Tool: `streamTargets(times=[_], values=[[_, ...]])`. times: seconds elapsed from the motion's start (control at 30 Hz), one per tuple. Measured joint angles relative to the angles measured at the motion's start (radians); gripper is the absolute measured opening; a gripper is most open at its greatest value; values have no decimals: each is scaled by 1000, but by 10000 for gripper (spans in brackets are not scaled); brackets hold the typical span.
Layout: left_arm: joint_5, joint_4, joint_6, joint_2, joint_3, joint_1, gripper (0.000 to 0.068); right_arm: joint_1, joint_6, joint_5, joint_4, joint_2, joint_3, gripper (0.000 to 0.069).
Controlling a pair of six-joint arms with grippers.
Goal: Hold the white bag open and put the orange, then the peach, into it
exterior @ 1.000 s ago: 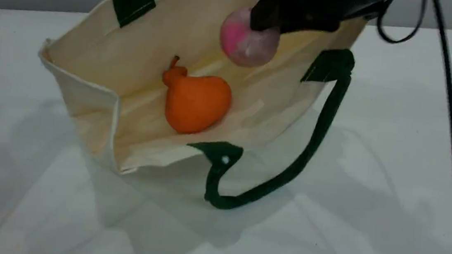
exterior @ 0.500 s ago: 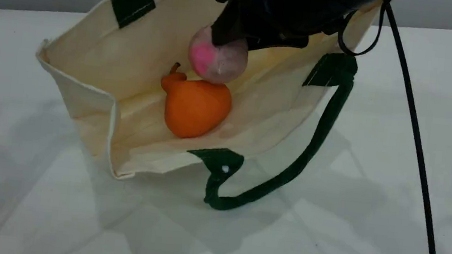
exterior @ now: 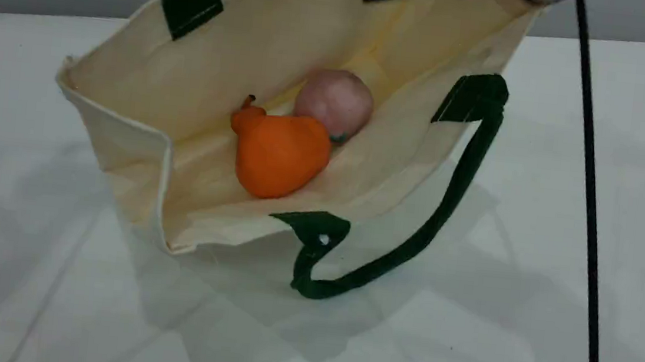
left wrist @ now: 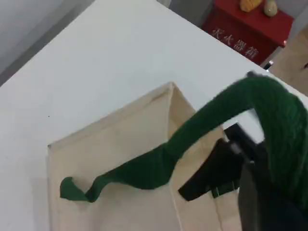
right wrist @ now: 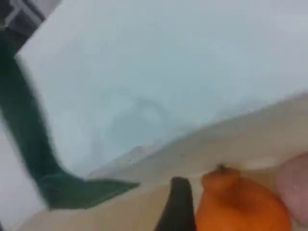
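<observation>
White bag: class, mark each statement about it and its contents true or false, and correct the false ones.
1. The orange lies inside the white bag. True.
2. One green handle trails down onto the table. True.
3. The peach sits on the table outside the bag. False: it is in the bag, touching the orange.
4. The right fingers grip the peach. False: the peach lies free in the bag with nothing around it.
</observation>
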Motion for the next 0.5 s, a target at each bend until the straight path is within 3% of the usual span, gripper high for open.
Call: streamTargets(times=[0.27, 0.5], values=[[0, 47, 0, -7, 0, 2, 59, -15, 134, -1, -205, -178, 41, 578], [1, 51, 9, -40, 0, 23, 59, -108, 261, 81, -339, -263, 51, 578]])
